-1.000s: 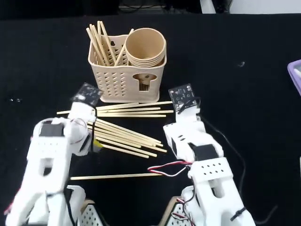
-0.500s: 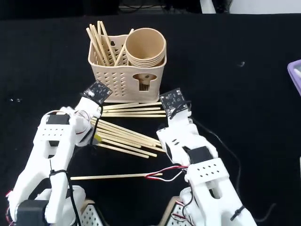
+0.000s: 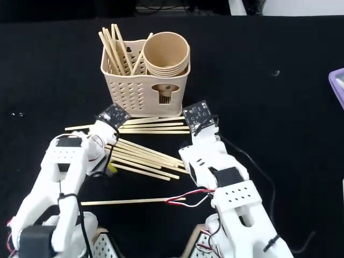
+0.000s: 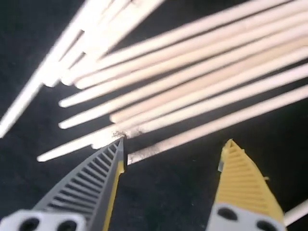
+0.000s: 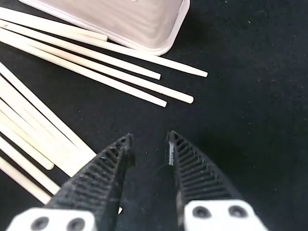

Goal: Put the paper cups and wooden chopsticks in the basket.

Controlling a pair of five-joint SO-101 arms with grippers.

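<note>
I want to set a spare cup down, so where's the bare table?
Bare: the table right of the basket out to the purple object, and left of the basket. Crowded: chopsticks litter the stretch in front of the basket.

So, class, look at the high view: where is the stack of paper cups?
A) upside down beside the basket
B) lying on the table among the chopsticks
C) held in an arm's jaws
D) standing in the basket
D: the cups stand stacked and upright inside the basket, with their rims rising above its wall.
</note>
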